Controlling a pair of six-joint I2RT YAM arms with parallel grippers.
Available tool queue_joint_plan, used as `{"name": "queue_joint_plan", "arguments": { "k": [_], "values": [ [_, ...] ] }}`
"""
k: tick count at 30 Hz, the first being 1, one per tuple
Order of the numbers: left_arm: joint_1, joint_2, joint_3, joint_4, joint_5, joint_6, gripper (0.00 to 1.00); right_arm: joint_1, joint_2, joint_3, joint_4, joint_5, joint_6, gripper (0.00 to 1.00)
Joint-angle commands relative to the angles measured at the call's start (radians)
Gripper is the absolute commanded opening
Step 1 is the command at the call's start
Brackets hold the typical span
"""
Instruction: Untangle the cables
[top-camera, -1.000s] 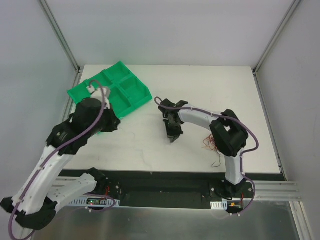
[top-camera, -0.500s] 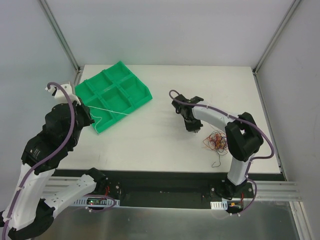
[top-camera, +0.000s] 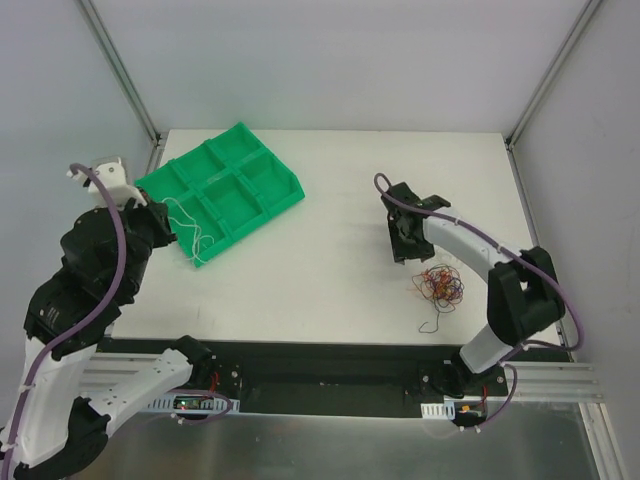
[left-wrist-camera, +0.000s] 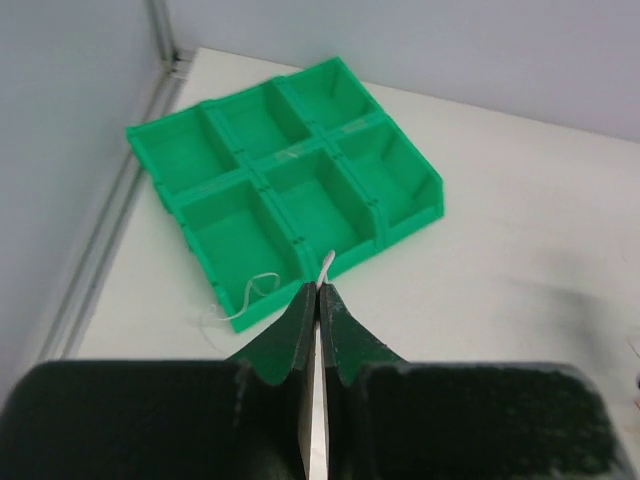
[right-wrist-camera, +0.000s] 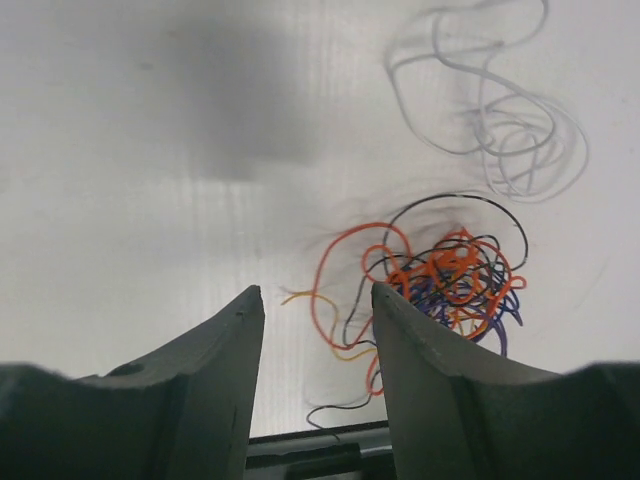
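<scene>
Cables (top-camera: 441, 284) in orange, black and purple lie knotted in a small loose clump on the right half of the white surface (top-camera: 330, 290), well apart from the green tray (top-camera: 224, 182) that sits at an angle near the far left corner. One dark strand (top-camera: 433, 324) with a hooked end rests just in front of the clump, toward the near edge. At left, the left arm (top-camera: 90, 260) is raised beside the surface's left edge, its jaws pressed together on a thin white wire (top-camera: 197, 238). From the top camera the wire hangs in curls over the tray's near left side. The left wrist camera shows that same white wire (left-wrist-camera: 326, 262) running up through the closed jaws, with a small loop of it lying at the near wall of the green tray (left-wrist-camera: 410, 215), whose six compartments are laid out in two rows of three. At right, the right arm (top-camera: 455, 240) reaches out over the surface, its jaws standing apart and holding nothing, poised just to the far left of the clump. Seen from the right wrist camera, the tangled cables (right-wrist-camera: 450, 272) spread on the surface beside and partly between the two dark fingers (right-wrist-camera: 215, 370), an orange loop showing in the gap. A pale wire (right-wrist-camera: 505, 135) curls in open loops on the surface beyond the clump, close to it; whether the two touch cannot be told.
</scene>
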Motion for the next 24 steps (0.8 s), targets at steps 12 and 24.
{"name": "queue_joint_plan", "arguments": {
  "k": [12,24],
  "values": [
    [0.016,0.351,0.285,0.248,0.132,0.169,0.0,0.01,-0.242,0.154,-0.063,-0.261,-0.03,0.54],
    [0.125,0.607,0.588,0.463,0.168,0.345,0.0,-0.021,-0.397,0.094,-0.121,-0.25,-0.071,0.58]
  ]
}}
